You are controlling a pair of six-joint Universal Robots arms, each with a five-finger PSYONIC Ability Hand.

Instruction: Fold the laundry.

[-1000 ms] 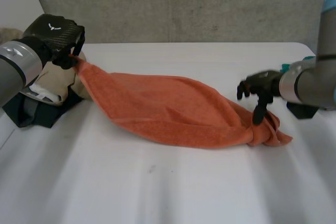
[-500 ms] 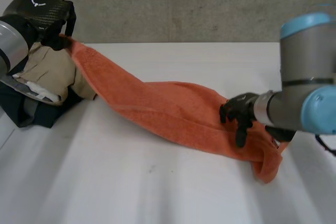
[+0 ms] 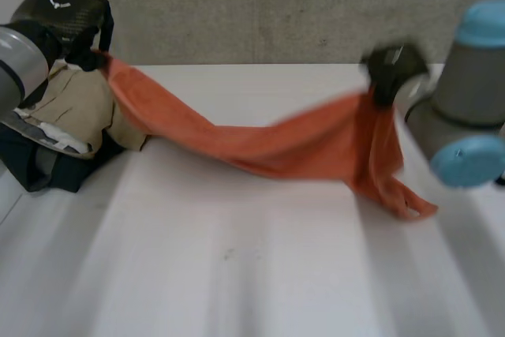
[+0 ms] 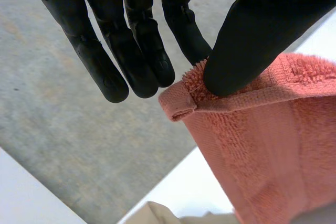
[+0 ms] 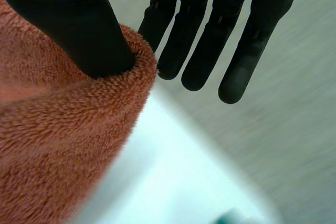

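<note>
Thumb and fingers of the left hand [image 3: 67,23] pinch one corner of the orange towel [image 3: 260,144]; the right hand [image 3: 392,70] pinches the opposite end. The towel stretches lengthwise between them, sagging toward the white table [image 3: 237,266]

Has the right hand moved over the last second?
Yes. The right hand has risen from low over the white table to level with its far edge by the concrete wall, pinching the orange towel and lifting that end.
</note>
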